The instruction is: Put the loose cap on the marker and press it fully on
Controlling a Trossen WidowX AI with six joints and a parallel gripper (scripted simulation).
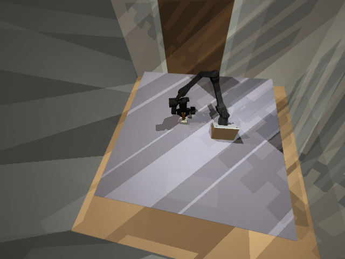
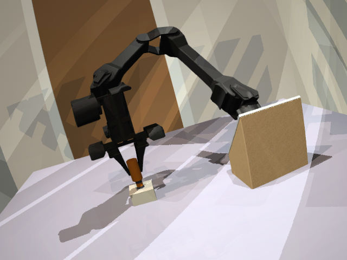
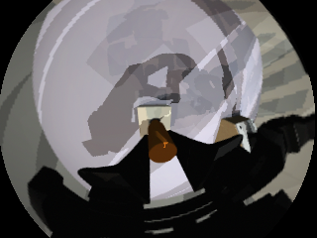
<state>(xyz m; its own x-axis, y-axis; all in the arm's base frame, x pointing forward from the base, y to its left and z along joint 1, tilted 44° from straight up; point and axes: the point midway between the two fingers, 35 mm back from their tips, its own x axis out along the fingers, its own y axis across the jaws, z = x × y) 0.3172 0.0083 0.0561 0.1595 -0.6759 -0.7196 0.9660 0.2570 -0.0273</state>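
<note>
The fingers grip the orange cap, which sits over the marker standing in the holder block on the worktop; cap and marker share one near-upright axis, so seating likely means pressing straight down toward the block

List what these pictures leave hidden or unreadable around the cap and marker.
- Marker: exterior view shows only a dark stub above the block; the cap covers the rest.
- Whether the cap is fully seated: no view settles it.
- Wrist view: cap end-on, hiding the marker.
- Top view: gripper hides most of the cap, all too small.
</note>
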